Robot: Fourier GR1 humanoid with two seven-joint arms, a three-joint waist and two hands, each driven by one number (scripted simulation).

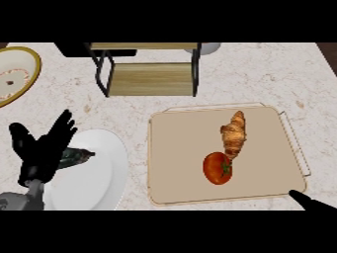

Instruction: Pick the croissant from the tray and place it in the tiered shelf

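Head view shows the croissant [233, 133] lying untouched on the tray [178, 148], toward the tray's 1 o'clock part, long axis running roughly 12 to 6, its lower tip meeting a tomato [217, 168] at its 7 o'clock. Nothing is grasped, so the step in hand looks like the approach before the pick. The right hand [313, 202] shows only as a black sliver at the tray's 5 o'clock corner, with a speck more at the 3 o'clock edge of the view; whether it is spread or closed cannot be told. The left hand [43, 148] rests at 8 o'clock, fingers spread and upright, holding nothing, beside a white plate [102, 173]. The next move probably calls for the right hand to travel toward 11 o'clock across the tray and close on the croissant's upper half, away from the tomato, then carry it to the tiered shelf [152, 79] at 12 o'clock. The shelf's upper board is cut off at the top. A small dark thing [80, 155] on the plate is half hidden by the left hand and cannot be identified.
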